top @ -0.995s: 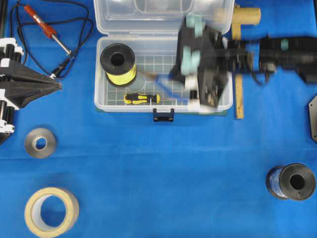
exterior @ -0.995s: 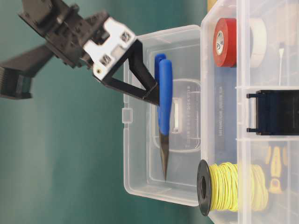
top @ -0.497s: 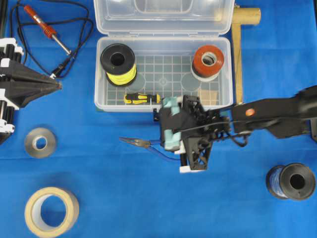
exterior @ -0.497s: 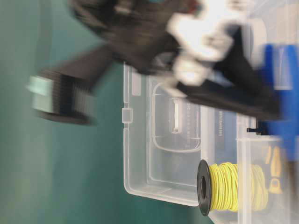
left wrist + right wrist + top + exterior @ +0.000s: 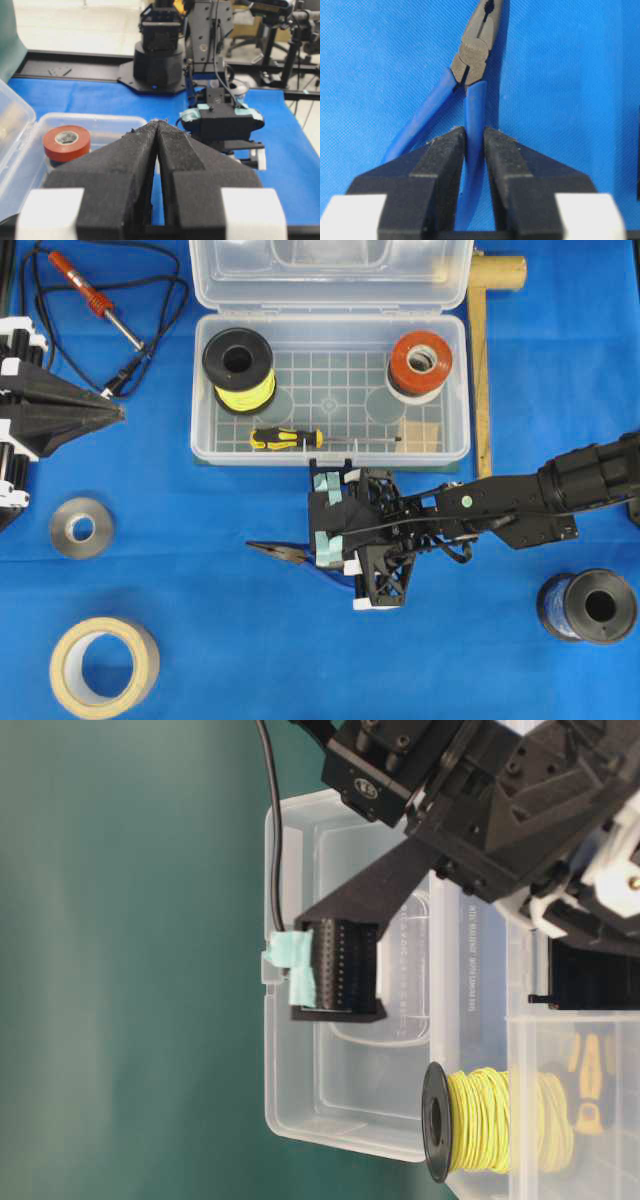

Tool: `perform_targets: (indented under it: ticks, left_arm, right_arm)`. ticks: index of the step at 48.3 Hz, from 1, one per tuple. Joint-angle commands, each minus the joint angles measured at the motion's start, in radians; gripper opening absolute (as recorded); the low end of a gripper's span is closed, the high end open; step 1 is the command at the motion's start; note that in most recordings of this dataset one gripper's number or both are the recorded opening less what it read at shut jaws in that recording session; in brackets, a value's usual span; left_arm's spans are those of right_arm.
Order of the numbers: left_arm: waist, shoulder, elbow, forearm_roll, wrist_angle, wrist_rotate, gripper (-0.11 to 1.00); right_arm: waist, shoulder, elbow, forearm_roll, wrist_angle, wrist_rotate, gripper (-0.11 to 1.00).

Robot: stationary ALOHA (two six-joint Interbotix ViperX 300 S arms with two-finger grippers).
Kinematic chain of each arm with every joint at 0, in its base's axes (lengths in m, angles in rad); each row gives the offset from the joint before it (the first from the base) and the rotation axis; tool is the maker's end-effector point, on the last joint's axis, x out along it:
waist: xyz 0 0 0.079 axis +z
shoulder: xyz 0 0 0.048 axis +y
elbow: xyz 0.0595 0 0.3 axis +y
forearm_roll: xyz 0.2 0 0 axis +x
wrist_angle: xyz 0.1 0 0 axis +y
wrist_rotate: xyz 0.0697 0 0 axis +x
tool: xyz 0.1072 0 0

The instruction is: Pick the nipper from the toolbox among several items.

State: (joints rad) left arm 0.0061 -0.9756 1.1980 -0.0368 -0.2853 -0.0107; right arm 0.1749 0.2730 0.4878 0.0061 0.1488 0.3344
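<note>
Blue cloth covers the desk (image 5: 200,640). On it, just in front of the clear toolbox (image 5: 330,445), is the nipper (image 5: 470,75) — two thin blue handles and a long, pointy dark nose. It lies longways across the overhead view, nose pointing to that view's left. The right tool (image 5: 474,145) pinches one blue handle — the other handle sticks out to the side. The left tool (image 5: 157,131) is squeezed closed with nothing in it.
</note>
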Motion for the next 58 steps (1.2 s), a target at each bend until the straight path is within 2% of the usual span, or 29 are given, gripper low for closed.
perform_targets:
  ticks: [1,8,11,17,25,30,49,58]
  left_arm:
    - [0.002,0.005,-0.011,-0.002,-0.003,-0.002,0.0]
    - [0.002,0.005,-0.011,-0.002,-0.005,-0.002,0.0]
    - [0.002,0.005,-0.011,-0.002,-0.003,-0.002,0.0]
    - [0.002,0.003,-0.011,-0.002,-0.005,-0.002,0.0]
    - [0.002,0.0,-0.012,-0.002,-0.005,-0.002,0.0]
    - [0.002,-0.003,-0.011,-0.002,-0.003,-0.002,0.0]
    - [0.002,-0.006,-0.008,-0.002,-0.005,0.0,0.0]
    - [0.002,-0.003,-0.003,-0.002,-0.003,0.0,0.0]
  right_arm:
    - [0.005,-0.032,-0.021,0.003,0.032,0.006,0.31]
    - [0.0,-0.089,-0.023,-0.006,0.114,0.009,0.73]
    - [-0.003,-0.143,-0.018,-0.015,0.137,0.008,0.82]
    - [-0.009,-0.262,0.0,-0.051,0.161,0.008,0.76]
    - [-0.012,-0.437,0.038,-0.12,0.183,0.008,0.76]
    - [-0.031,-0.555,0.097,-0.149,0.192,0.009,0.76]
    - [-0.141,-1.063,0.431,-0.158,0.135,0.009,0.76]
    - [-0.216,-1.275,0.597,-0.158,0.077,0.009,0.76]
